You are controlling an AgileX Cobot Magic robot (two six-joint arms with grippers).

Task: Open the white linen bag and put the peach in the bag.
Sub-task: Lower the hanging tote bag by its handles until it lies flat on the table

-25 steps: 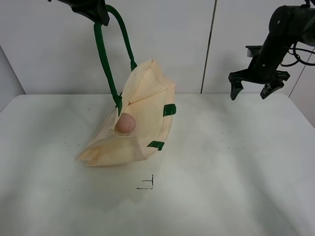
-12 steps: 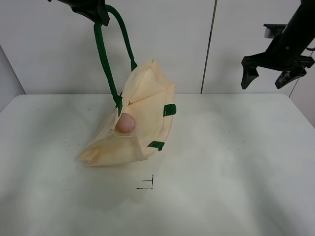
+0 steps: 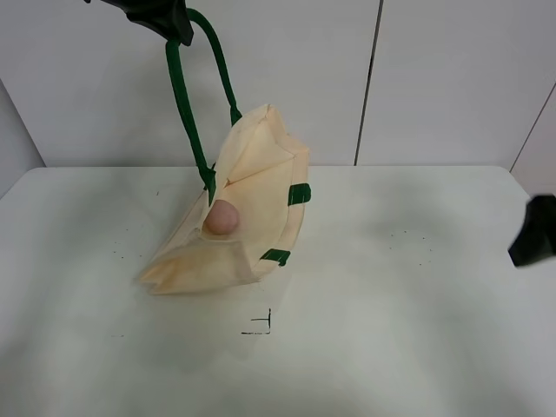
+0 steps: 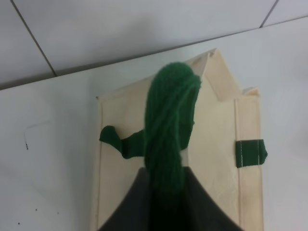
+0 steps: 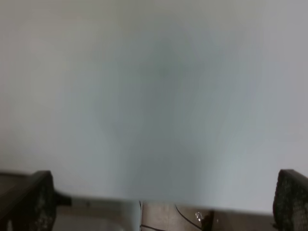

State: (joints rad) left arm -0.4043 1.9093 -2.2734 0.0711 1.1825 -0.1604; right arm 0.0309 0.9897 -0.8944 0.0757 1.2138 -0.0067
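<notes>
The white linen bag (image 3: 261, 187) stands half lifted on the table, its mouth held open toward the front. The peach (image 3: 221, 217) sits inside the open mouth. My left gripper (image 3: 161, 17) is at the top left, shut on the bag's dark green handle (image 3: 184, 104) and holding it up taut. In the left wrist view the handle (image 4: 168, 125) runs from the shut jaws down to the bag (image 4: 216, 125). Only a dark part of my right arm (image 3: 534, 243) shows at the right edge. My right gripper (image 5: 163, 207) is open and empty, its fingertips (image 5: 33, 197) wide apart over bare table.
The white table (image 3: 391, 304) bears a small black corner mark (image 3: 261, 323) in front of the bag. A white panelled wall stands behind. The right wrist view shows the table's edge (image 5: 159, 201) and floor beyond it.
My right arm has swung forward and up from the back right to the right edge of the view, mostly out of frame. The left gripper, bag and peach have not moved.
</notes>
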